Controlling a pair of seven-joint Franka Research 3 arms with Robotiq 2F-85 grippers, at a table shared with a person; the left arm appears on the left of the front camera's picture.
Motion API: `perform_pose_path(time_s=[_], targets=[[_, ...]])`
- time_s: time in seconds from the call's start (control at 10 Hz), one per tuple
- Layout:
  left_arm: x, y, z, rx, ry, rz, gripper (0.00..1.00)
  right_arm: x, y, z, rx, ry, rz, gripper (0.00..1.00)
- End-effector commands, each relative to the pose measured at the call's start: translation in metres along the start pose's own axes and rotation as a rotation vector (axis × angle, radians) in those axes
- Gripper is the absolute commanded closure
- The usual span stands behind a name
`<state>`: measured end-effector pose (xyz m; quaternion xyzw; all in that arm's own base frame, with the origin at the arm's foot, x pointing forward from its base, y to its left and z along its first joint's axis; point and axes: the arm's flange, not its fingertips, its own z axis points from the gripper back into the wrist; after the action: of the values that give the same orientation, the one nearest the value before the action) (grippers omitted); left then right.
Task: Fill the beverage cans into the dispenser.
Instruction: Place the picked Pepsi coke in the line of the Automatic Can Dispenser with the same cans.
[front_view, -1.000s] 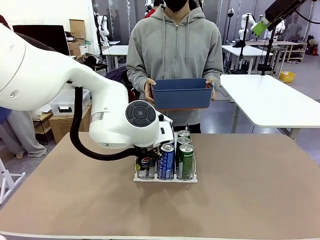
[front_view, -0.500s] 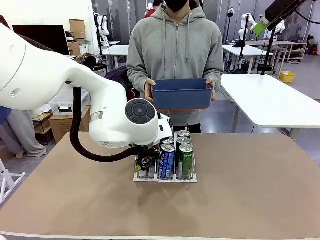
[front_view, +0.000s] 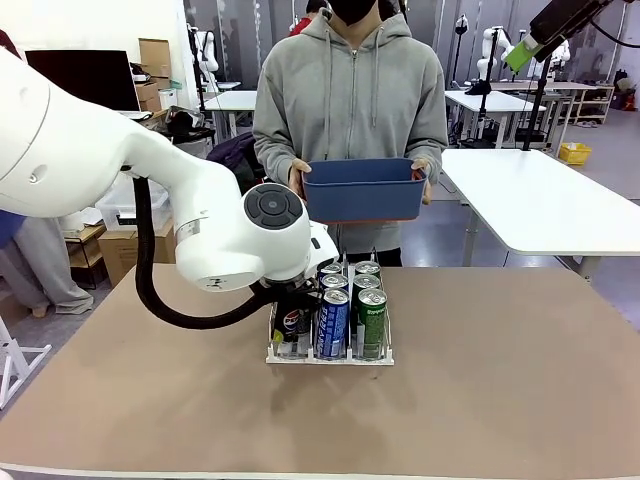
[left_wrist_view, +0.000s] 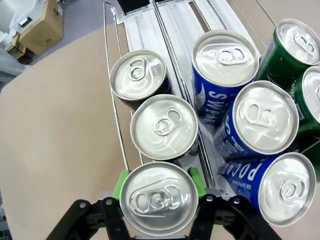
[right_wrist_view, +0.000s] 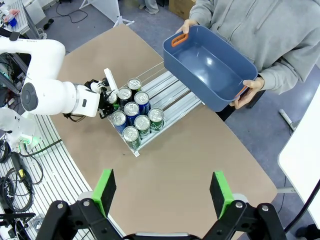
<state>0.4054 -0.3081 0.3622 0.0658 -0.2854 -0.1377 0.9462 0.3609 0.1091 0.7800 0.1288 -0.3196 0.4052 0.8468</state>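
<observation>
A: Since the earlier frame, what is changing?
B: Left arm has tilted its wrist; its left gripper (left_wrist_view: 158, 200) is clamping a silver-topped can (left_wrist_view: 157, 198) in the dispenser's (front_view: 330, 355) left lane, behind two black cans (left_wrist_view: 163, 126).

A: And elsewhere?
B: Right gripper (right_wrist_view: 163, 192) is hanging high, jaws wide apart, holding nothing. Person is holding a blue bin (front_view: 364, 187) beyond the table (front_view: 500, 380).

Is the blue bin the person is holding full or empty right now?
Empty. The right wrist view looks down into the blue bin held in the person's hands, and its bare floor shows with no cans inside.
</observation>
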Motion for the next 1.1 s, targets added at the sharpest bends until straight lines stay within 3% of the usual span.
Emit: perform_pose_path(time_s=[0.0, 0.1, 0.2, 0.3, 0.4, 0.5, 0.6, 0.7, 1.0], targets=[[-0.044, 0.027, -0.021, -0.032, 0.155, 0.009, 0.43, -0.001, 0.000, 0.000, 0.002, -0.001, 0.000, 0.00], [0.000, 0.000, 0.000, 0.000, 0.000, 0.000, 0.43, -0.001, 0.000, 0.000, 0.002, -0.001, 0.000, 0.00], [0.000, 0.000, 0.000, 0.000, 0.000, 0.000, 0.43, -0.001, 0.000, 0.000, 0.002, -0.001, 0.000, 0.00], [0.001, 0.002, 0.002, -0.024, -0.003, 0.006, 0.23, -0.001, 0.000, 0.000, 0.002, -0.001, 0.000, 0.00], [0.000, 0.006, 0.006, -0.026, -0.013, 0.020, 0.23, -0.001, 0.000, 0.000, 0.002, -0.001, 0.000, 0.00], [0.000, 0.008, 0.008, -0.027, -0.017, 0.027, 0.03, -0.001, 0.000, 0.000, 0.002, -0.001, 0.000, 0.00], [0.000, 0.011, 0.011, -0.025, -0.019, 0.042, 0.18, -0.001, 0.000, 0.000, 0.002, -0.001, 0.000, 0.00], [0.001, 0.015, 0.013, -0.018, -0.024, 0.054, 0.00, -0.001, 0.000, 0.000, 0.002, -0.001, 0.000, 0.00], [0.012, 0.036, 0.029, 0.009, -0.050, 0.109, 0.00, -0.001, 0.000, 0.000, 0.002, -0.001, 0.000, 0.00]])
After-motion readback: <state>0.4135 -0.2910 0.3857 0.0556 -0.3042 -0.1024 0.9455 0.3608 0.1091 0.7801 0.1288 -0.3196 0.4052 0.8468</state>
